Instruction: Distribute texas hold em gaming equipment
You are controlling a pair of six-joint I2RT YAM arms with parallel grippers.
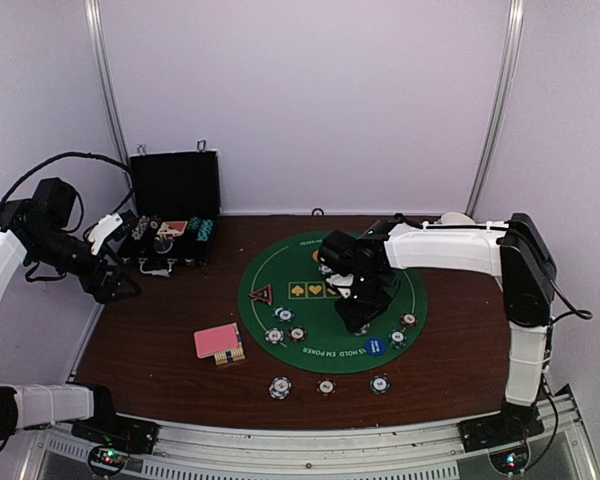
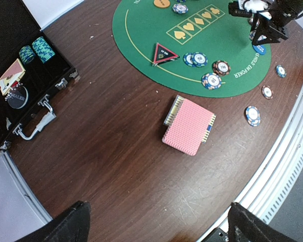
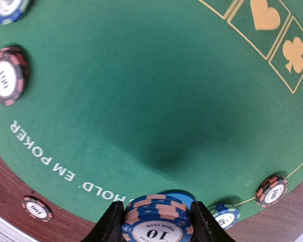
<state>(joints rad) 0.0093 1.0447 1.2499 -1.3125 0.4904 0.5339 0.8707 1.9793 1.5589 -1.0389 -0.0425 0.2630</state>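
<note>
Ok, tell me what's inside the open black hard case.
Two stacks of teal round chips, a reddish card and a dark round disc show in the black hard case. Its left end is out of frame; anything beneath them is covered.

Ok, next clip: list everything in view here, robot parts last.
table: one, dark brown wood, under everything
mat: one, green, round, table centre
case: one, black, open, far left, teal chips inside
cards: one pink-backed deck, on wood left of mat
triangle marker: one, red-black, mat's left edge
orange disc: one, mat's far side
blue disc: one, mat's near edge
chips on mat: several, stripe-edged, scattered
chips off mat: three, stripe-edged, wood near the front edge
left claw: one, black, open, empty, above the wood
right claw: one, black, shut on a chip stack marked 10, over the mat
</note>
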